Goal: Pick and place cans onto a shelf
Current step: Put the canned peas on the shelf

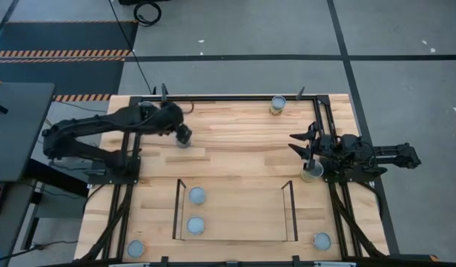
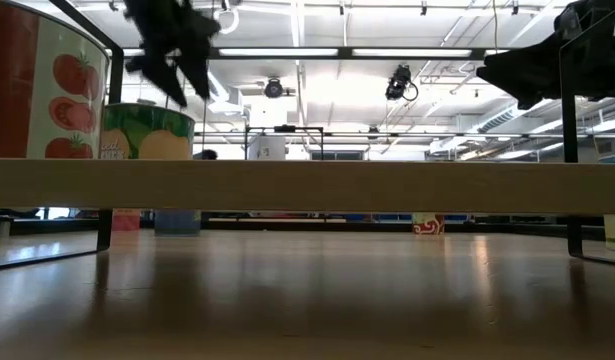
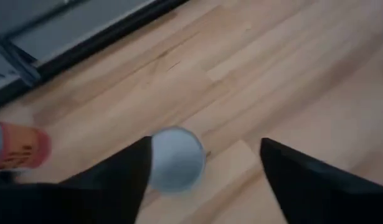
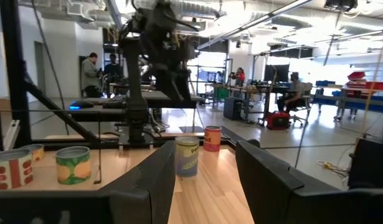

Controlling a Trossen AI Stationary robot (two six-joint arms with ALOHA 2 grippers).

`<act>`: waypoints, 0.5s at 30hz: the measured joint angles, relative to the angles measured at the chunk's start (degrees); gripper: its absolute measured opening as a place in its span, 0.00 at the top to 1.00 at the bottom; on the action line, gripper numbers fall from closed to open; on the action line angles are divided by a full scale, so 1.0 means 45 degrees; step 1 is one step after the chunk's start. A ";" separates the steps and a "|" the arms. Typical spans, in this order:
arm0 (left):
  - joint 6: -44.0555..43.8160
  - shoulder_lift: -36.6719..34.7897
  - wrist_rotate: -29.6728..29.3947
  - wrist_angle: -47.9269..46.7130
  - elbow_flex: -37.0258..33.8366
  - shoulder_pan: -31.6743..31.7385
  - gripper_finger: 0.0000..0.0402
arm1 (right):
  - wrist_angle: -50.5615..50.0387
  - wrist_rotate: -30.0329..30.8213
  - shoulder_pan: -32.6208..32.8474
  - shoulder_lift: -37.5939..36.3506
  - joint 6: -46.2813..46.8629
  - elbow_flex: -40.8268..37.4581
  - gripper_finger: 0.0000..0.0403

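My left gripper (image 1: pixel 183 137) hangs open above a can with a grey-blue top (image 3: pixel 175 158) at the table's far left. In the left wrist view (image 3: pixel 203 146) the can sits close to one finger. In the low view my left gripper (image 2: pixel 172 45) is well above that can (image 2: pixel 184 222). My right gripper (image 1: pixel 296 144) is open and empty at the table's right, raised (image 2: pixel 547 60). A can (image 1: pixel 311 172) stands on the table just beside my right arm. Two cans (image 1: pixel 197 195) (image 1: pixel 195 224) stand upright on the left end of the shelf (image 1: pixel 242 215).
More cans stand on the table at the far edge (image 1: pixel 278 104), the near left corner (image 1: pixel 136 248) and the near right (image 1: pixel 322 241). An orange-red can (image 3: pixel 17 146) stands near the left gripper. The shelf's dark uprights (image 1: pixel 290 200) rise at its short ends. People show in the room beyond (image 4: pixel 91 71).
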 joint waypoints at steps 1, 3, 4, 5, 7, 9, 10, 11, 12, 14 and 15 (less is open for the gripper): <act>0.0006 0.0218 0.0541 0.0312 -0.0233 0.0470 0.18 | 0.0032 0.0126 0.0000 0.0002 0.0161 0.0000 0.57; -0.0050 0.0733 0.1600 0.0241 -0.0661 0.1297 0.10 | 0.0116 0.0188 -0.0003 0.0000 0.0543 0.0000 0.57; -0.0047 0.0957 0.1861 0.0428 -0.0774 0.1561 0.07 | 0.0121 0.0238 0.0000 0.0002 0.0653 0.0000 0.57; -0.0044 0.1163 0.1983 0.0703 -0.0856 0.1773 0.05 | 0.0171 0.0315 0.0000 0.0005 0.0693 0.0000 0.57; 0.0027 0.1522 0.1994 0.0536 -0.0920 0.2108 0.02 | 0.0325 0.0440 0.0000 0.0005 0.0711 0.0000 0.57; 0.0263 0.1833 0.1975 0.0802 -0.0915 0.2231 0.01 | 0.0363 0.0564 0.0000 0.0005 0.0711 0.0000 0.57; 0.0239 0.1903 0.1923 0.0837 -0.0914 0.2302 0.01 | 0.0514 0.0627 0.0000 0.0011 0.0716 0.0000 0.57; 0.0203 0.1953 0.1918 0.0817 -0.0915 0.2374 0.01 | 0.0611 0.0762 0.0000 0.0015 0.0716 0.0000 0.57; 0.0145 0.2012 0.1913 0.0885 -0.0910 0.2436 0.01 | 0.0622 0.0854 0.0000 0.0015 0.0713 0.0000 0.57; 0.0130 0.2223 0.1909 0.1027 -0.0910 0.2580 0.01 | 0.0694 0.1098 -0.0001 0.0024 0.0702 0.0000 0.57; 0.0115 0.2323 0.1904 0.1028 -0.0910 0.2668 0.01 | 0.0723 0.1241 0.0000 0.0024 0.0697 0.0000 0.57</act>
